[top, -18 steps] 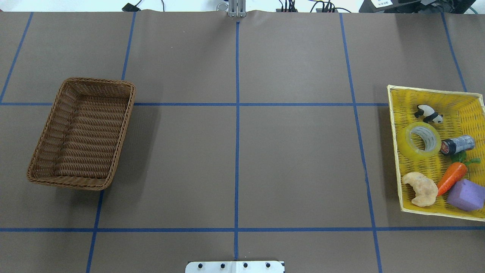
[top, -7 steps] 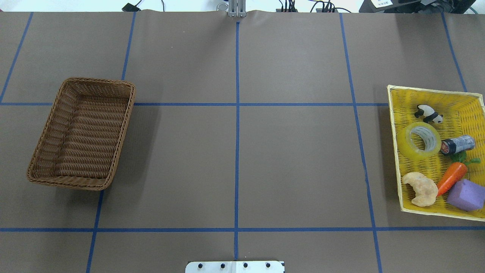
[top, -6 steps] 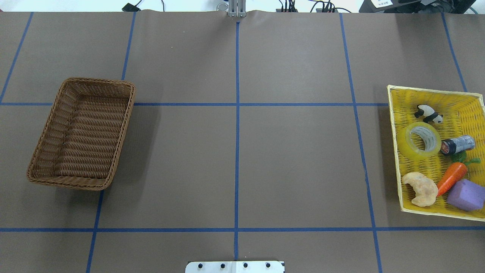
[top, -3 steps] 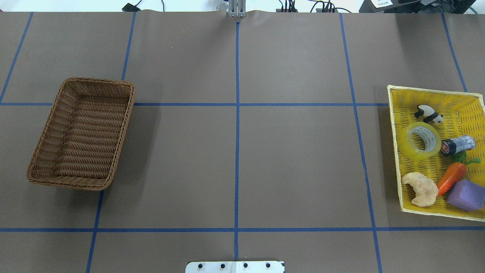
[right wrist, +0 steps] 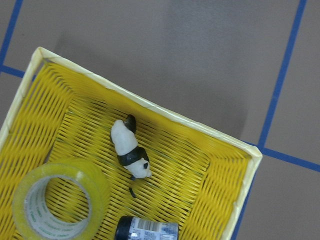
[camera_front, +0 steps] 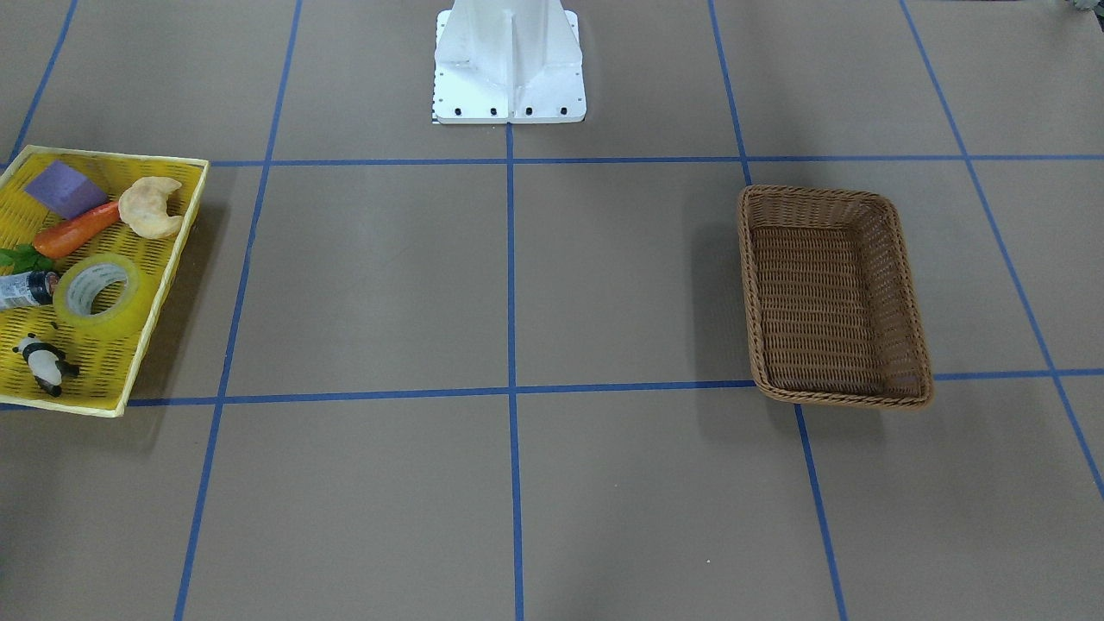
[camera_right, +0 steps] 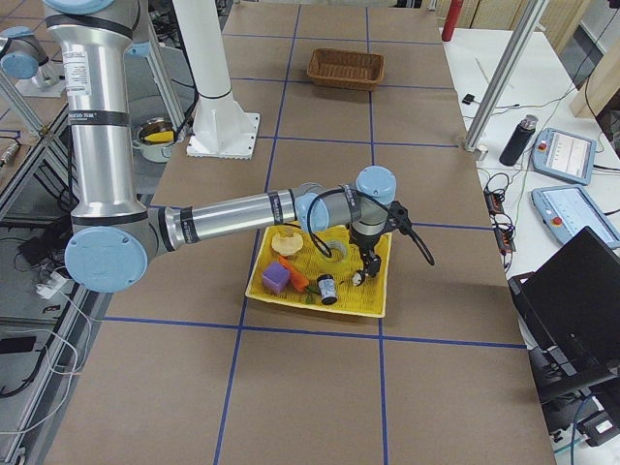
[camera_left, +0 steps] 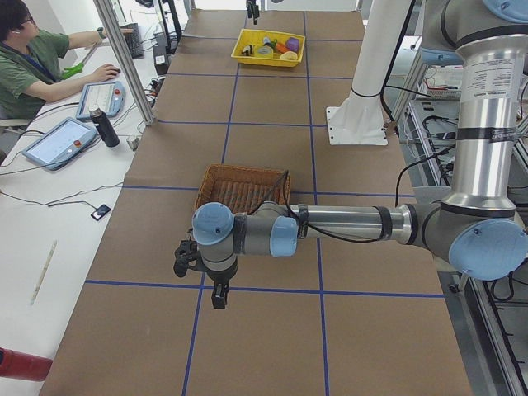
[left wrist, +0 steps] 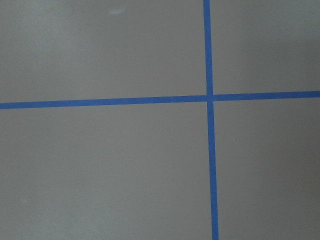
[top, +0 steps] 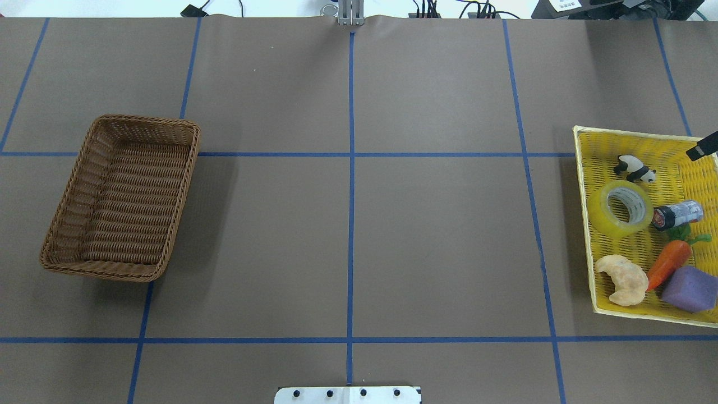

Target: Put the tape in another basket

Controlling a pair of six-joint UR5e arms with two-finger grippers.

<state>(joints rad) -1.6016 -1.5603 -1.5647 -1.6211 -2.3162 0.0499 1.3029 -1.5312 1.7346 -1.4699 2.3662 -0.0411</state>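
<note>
You cannot tell if the right end effector [camera_right: 365,266] is apart or together; tape [right wrist: 97,195] lies in the tray [right wrist: 150,107] below and beside it, panda [right wrist: 129,149] and bottle [right wrist: 147,230] crowding close, so a descent may clip either or drag the tray.

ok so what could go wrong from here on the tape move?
1. The tape lies flat in the yellow tray, with the black-capped cylinder right beside it and the panda close. The fingers of the right gripper could knock them or catch the mesh.
2. The basket sits at the table's opposite end, so a long carry or hand-over could drop the roll.
</note>
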